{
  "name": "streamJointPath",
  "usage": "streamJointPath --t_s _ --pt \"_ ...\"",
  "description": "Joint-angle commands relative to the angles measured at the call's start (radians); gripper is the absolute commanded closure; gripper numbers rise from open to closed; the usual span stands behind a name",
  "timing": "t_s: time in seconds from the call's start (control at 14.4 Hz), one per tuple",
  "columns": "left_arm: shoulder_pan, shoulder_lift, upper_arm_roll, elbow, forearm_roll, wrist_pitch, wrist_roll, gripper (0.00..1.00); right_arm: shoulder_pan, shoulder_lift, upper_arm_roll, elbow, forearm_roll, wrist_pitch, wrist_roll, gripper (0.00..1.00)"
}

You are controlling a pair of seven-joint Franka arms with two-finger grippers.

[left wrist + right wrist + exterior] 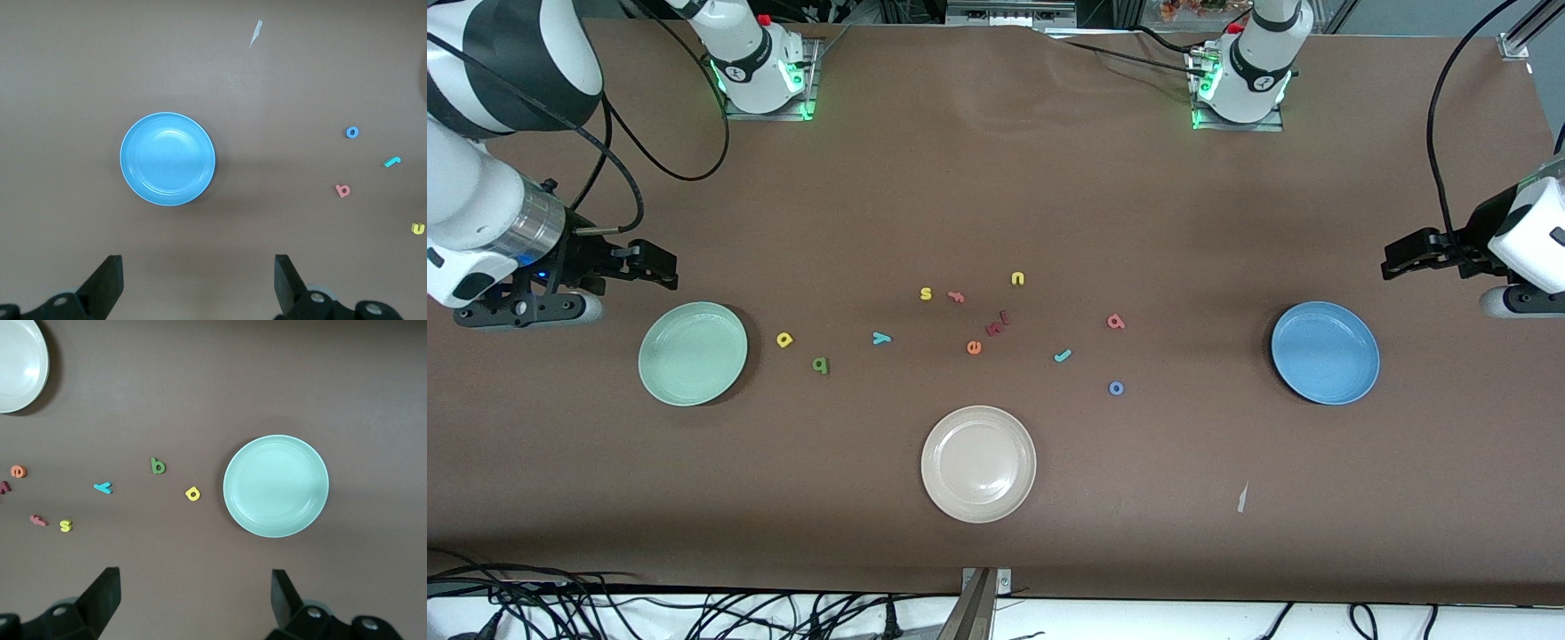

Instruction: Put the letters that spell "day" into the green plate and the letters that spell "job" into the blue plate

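The table point(996, 178) is seen from high across; the blue plate point(167, 158) and green plate point(275, 485) are viewed downward past each wrist's pincer.

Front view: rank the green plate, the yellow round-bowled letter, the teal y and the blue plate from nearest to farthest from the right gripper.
From the right gripper, open over the table at the right arm's end:
1. green plate, just beside it.
2. yellow round-bowled letter, next to that plate toward the middle.
3. teal y, in the middle cluster.
4. blue plate, at the left arm's end.
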Motion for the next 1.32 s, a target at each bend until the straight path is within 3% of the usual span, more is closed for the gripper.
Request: streamJointPath --t_s 0.0,0.83,1.04,1.25 --pt "-0.003 0.003 0.004 0.010 -0.016 -0.009 -0.006 0.00 0.011 0.048 0.007 0.001 -0.003 0.014 -0.018 0.00" --pt "-0.003 0.003 0.002 0.010 -0.016 -0.009 -0.006 0.00 0.048 0.297 0.024 -0.009 -0.027 0.229 -0.049 0.00" --pt "-0.003 0.003 0.002 0.010 -0.016 -0.007 -0.006 0.00 0.051 0.256 0.024 -0.239 -0.090 0.461 -0.053 0.00" --pt "-0.003 0.003 0.002 0.010 -0.016 -0.009 -0.006 0.00 0.053 0.219 0.024 -0.480 -0.092 0.734 -0.069 0.00"
